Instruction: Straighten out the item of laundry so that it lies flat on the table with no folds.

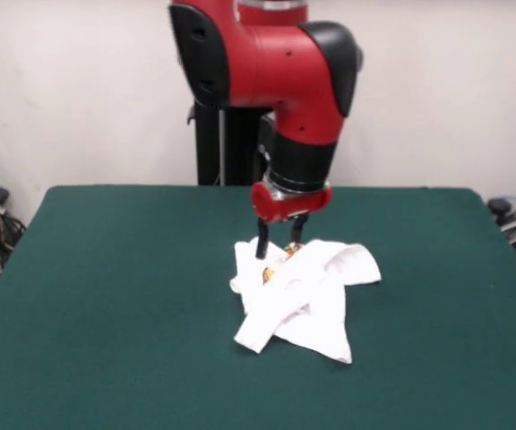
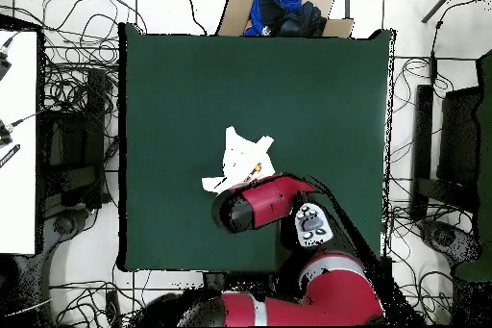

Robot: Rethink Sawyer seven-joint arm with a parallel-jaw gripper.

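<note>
1. So, your T-shirt [image 1: 305,291] is sitting roughly mid-table on the green felt table [image 1: 106,296], and it's nowhere near flat. It's bunched into a lumpy white heap with several layers folded over each other.

2. From the front camera you can see one long folded strip running diagonally down to the lower left of the pile, a sleeve-like flap sticking out to the right, and another wedge of cloth pointing down toward the camera.

3. Only a little bit of the print shows, a small orange and yellow spot near the top of the heap. The text isn't readable from either view.

4. Your gripper [image 1: 279,245] is right at the top edge of the pile, pointing straight down. The two dark fingers [image 1: 262,243] stand apart with a visible gap, and their tips reach down to the cloth. I can't tell if any fabric is actually pinched between them, so call it spread open, not clamped.

5. In the overhead view the red arm [image 2: 274,201] covers the near part of the shirt [image 2: 242,159], and the gripper itself is hidden under it.

6. Past the far end of the table in the overhead view you've got a cardboard box [image 2: 282,5] with blue and dark fabric in it, well away from the shirt.

7. Cables [image 2: 72,93] are strewn over the floor around the table.
</note>
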